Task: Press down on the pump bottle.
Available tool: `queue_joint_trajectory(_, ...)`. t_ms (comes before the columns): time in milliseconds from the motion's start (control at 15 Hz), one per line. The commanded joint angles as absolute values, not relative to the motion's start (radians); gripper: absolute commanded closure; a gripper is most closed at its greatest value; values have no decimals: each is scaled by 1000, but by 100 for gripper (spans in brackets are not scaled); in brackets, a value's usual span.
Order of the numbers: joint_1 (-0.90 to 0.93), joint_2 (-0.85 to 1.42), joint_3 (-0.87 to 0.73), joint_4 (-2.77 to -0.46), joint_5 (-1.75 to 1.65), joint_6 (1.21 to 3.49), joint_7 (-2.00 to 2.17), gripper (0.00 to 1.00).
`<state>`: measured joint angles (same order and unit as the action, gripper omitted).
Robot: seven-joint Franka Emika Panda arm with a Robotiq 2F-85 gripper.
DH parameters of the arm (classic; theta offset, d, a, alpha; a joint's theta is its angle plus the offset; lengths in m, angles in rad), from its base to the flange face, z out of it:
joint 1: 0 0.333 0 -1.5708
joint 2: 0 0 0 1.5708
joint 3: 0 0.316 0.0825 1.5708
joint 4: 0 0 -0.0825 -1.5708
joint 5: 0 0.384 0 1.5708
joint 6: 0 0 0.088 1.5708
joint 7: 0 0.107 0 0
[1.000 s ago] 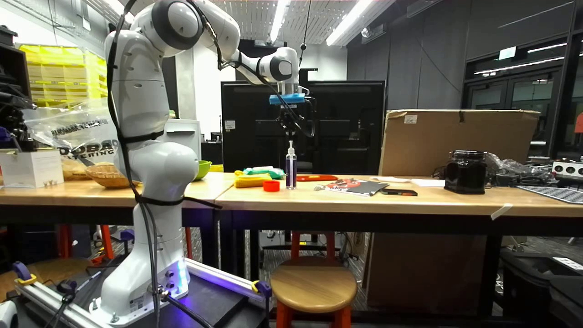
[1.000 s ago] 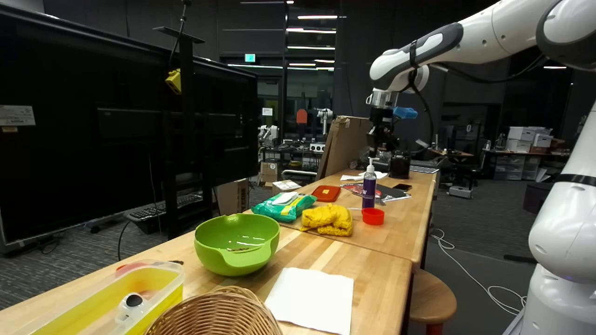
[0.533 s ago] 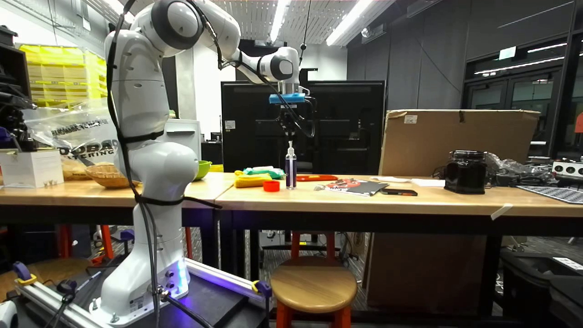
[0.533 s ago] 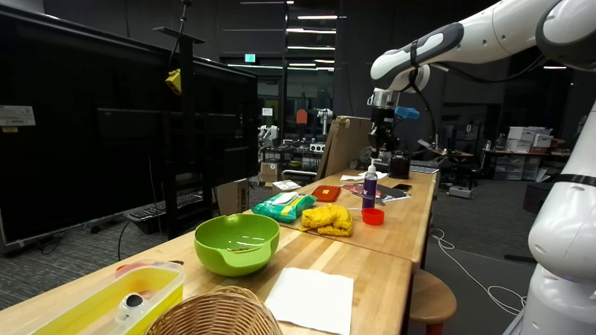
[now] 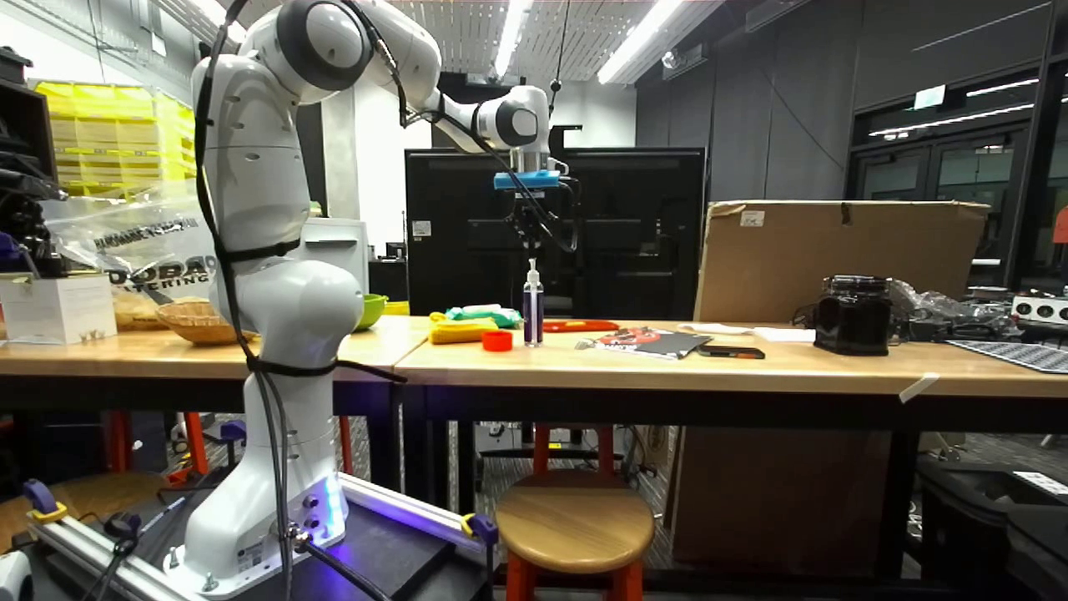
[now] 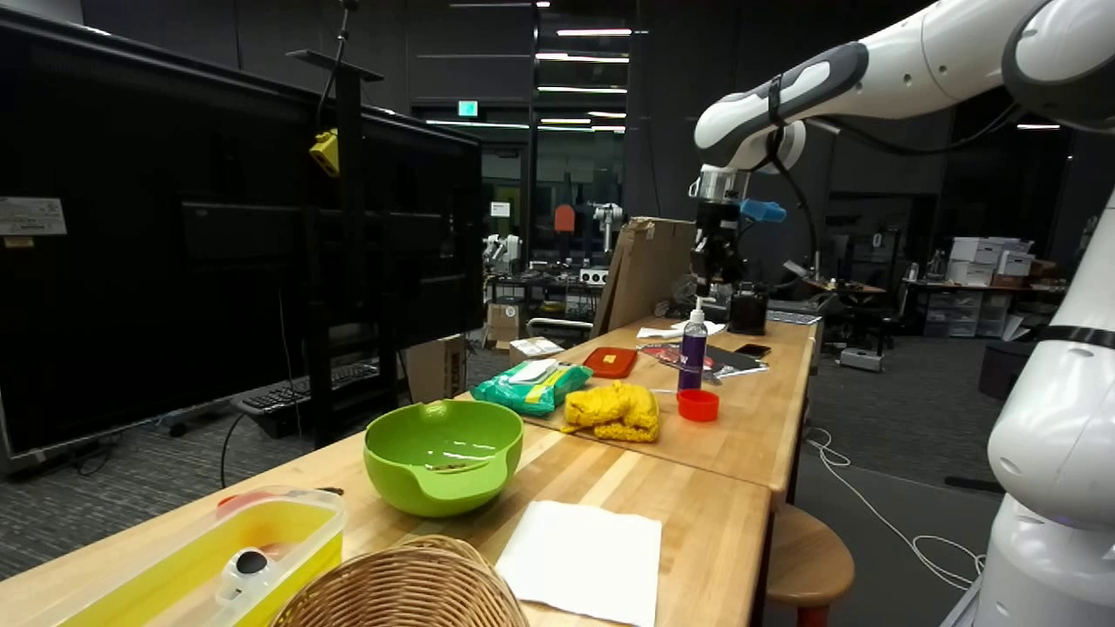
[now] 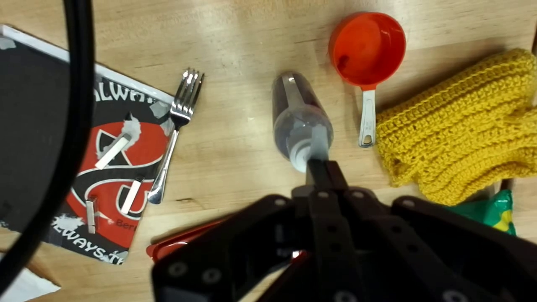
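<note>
Purple-filled slender clear-plastic pump bottle (image 6: 692, 357) stands on the pale wooden counter (image 6: 732, 453), near the red plastic measuring cup (image 7: 368, 46). Over the last second the bottle's top has shifted slightly, following the black jointed pincer (image 7: 325, 167); faint lean. White plastic pump head (image 5: 533, 274) looks no lower, so likely no real stroke yet (tip-over risk). Pincer closed, nothing gripped, apparently touching the head.

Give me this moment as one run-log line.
task: press down on pump bottle; end effector: shut, over pump head; pump bottle: upright on wooden table; contact: unclear
</note>
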<state>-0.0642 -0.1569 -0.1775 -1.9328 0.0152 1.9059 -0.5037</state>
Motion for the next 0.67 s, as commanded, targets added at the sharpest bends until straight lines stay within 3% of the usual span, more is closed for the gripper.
queue_joint_trajectory(0,-73,-116,-178,-1936,41,1892,-522,100)
queue_joint_trajectory(400,-75,-93,-176,-1924,62,1889,-526,100)
queue_joint_trajectory(467,-74,-93,-173,-1920,59,1887,-524,74)
queue_joint_trajectory(600,-73,-97,-168,-1909,47,1878,-516,68)
